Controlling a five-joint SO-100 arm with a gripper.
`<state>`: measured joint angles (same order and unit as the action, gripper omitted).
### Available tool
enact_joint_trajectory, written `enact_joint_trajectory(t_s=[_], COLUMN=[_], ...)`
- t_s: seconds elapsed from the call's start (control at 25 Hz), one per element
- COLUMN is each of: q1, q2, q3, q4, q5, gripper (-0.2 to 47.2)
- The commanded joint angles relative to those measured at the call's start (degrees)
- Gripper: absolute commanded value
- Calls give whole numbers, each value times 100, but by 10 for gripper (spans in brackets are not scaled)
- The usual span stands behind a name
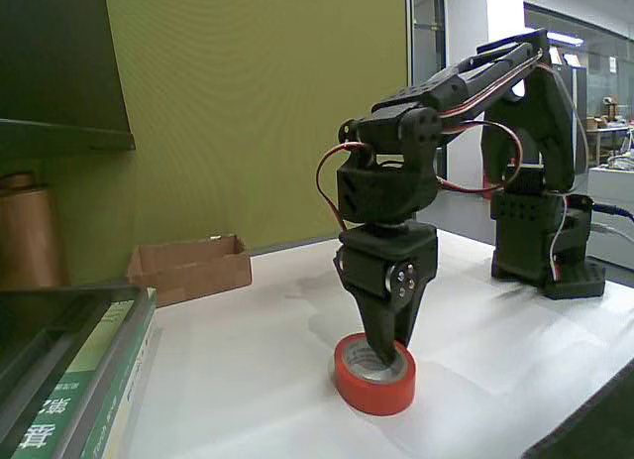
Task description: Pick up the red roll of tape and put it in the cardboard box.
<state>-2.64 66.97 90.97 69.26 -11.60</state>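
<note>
Lower centre of the frame, the gripper (pixel 384 352) reaches into the red roll of tape (pixel 374 374); whether it's clamped, I cannot tell.

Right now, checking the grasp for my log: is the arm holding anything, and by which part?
Cannot be told: its tip sits inside the red tape roll on the table.

The red roll of tape (pixel 374 376) has a smooth, slightly glossy outer band and a pale, papery inner core. The cardboard box (pixel 190 269) is matt brown corrugated board with rough-cut edges. The gripper (pixel 388 348) looks like matt black plastic with metal screws. The surface (pixel 258 380) is smooth, slightly glossy white.
</note>
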Motion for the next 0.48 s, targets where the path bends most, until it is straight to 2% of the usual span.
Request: enact_joint_trajectory(t_s=[0.0, 0.44], q1=[132, 756], q2=[457, 765], q3=[-9, -914], q4=[-70, -501], q5=[-105, -457], gripper=[11, 1])
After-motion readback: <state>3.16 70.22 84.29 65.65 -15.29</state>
